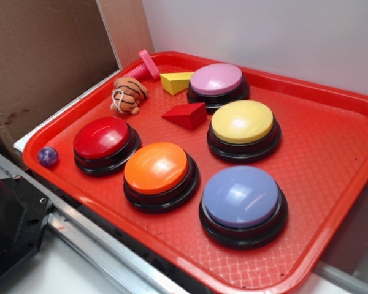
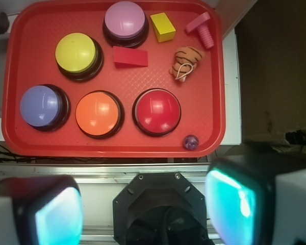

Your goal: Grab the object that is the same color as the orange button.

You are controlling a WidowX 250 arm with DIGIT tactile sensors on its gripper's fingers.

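The plush tiger (image 1: 129,94), orange with black stripes and a white loop cord, lies at the far left of the red tray (image 1: 331,147). In the wrist view the tiger (image 2: 185,61) is at the upper right. The orange button (image 1: 157,169) stands near the tray's front edge, between the red and blue buttons; it also shows in the wrist view (image 2: 97,113). My gripper (image 2: 145,209) is open and empty. Its teal-padded fingers (image 2: 58,217) stand wide apart. It hangs high over the robot base, outside the tray's near rim and far from the tiger. It does not show in the exterior view.
On the tray are a red button (image 1: 103,139), yellow button (image 1: 242,124), pink button (image 1: 216,81), blue button (image 1: 242,199), red wedge (image 1: 186,114), yellow wedge (image 1: 175,81), pink screw (image 1: 144,65) and purple ball (image 1: 48,156). A cardboard wall (image 1: 43,55) stands left. The black robot base (image 2: 158,209) is below.
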